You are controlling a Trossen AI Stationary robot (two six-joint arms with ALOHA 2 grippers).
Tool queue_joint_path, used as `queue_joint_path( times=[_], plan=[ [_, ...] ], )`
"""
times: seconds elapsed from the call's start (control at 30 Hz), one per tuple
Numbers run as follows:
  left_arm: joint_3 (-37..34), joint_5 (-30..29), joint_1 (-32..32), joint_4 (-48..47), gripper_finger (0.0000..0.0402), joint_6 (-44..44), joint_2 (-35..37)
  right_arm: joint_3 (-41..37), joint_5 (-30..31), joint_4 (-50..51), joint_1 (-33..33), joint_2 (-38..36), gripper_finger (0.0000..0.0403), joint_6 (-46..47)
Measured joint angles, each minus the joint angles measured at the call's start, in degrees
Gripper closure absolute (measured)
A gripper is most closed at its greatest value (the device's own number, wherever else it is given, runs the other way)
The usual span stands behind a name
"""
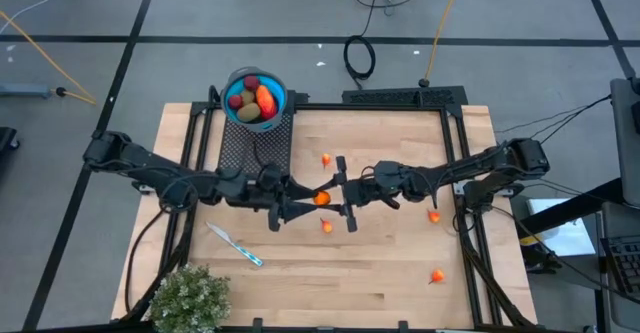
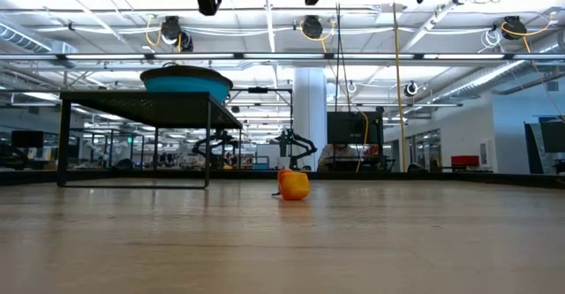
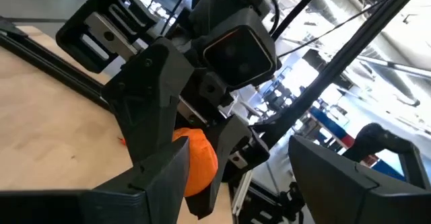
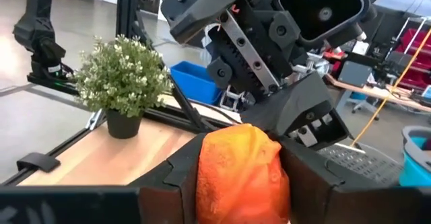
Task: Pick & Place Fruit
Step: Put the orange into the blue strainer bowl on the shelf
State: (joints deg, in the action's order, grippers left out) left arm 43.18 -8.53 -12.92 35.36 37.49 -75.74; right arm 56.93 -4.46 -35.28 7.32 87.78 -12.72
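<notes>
High over the table's middle, an orange fruit [image 1: 321, 199] sits between my two grippers, which meet tip to tip. My right gripper [image 1: 332, 195] comes from the right and is shut on the fruit [image 4: 239, 170]. My left gripper [image 1: 306, 202] comes from the left and is open, its fingers [image 3: 158, 180] spread wide beside the fruit [image 3: 196, 160]. A blue bowl [image 1: 233, 86] on a black mesh stand [image 1: 255, 145] at the far edge holds several fruits. Loose orange fruits [image 1: 327, 227] lie on the table. My right gripper pinches the orange fruit's two sides [image 4: 209, 173] between its two fingers. The fingers point level and reach in from the table's right side. The fruit is lifted clear of the table.
More loose fruits lie at the far middle [image 1: 327, 159] and on the right [image 1: 434, 215], [image 1: 437, 276]; one shows in the low view [image 2: 293, 184]. A blue-and-white stick [image 1: 235, 245] and a bushy green plant [image 1: 190, 298] are near the left front.
</notes>
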Motion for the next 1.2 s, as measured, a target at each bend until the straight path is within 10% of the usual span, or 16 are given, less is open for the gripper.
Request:
queue_joint_path(
  times=[0.6, 1.2],
  plan=[
    [-0.3, 5.5, 6.5, -15.1, 0.0142, 3.8, 8.1, 0.2, 9.1, 4.0, 2.2, -5.0, 0.0256, -0.4],
    [-0.2, 5.6, 6.8, -3.3, 0.0141, 11.7, 4.2, 0.2, 9.2, -0.4, 2.2, -5.0, 0.0255, 0.0]
  ],
)
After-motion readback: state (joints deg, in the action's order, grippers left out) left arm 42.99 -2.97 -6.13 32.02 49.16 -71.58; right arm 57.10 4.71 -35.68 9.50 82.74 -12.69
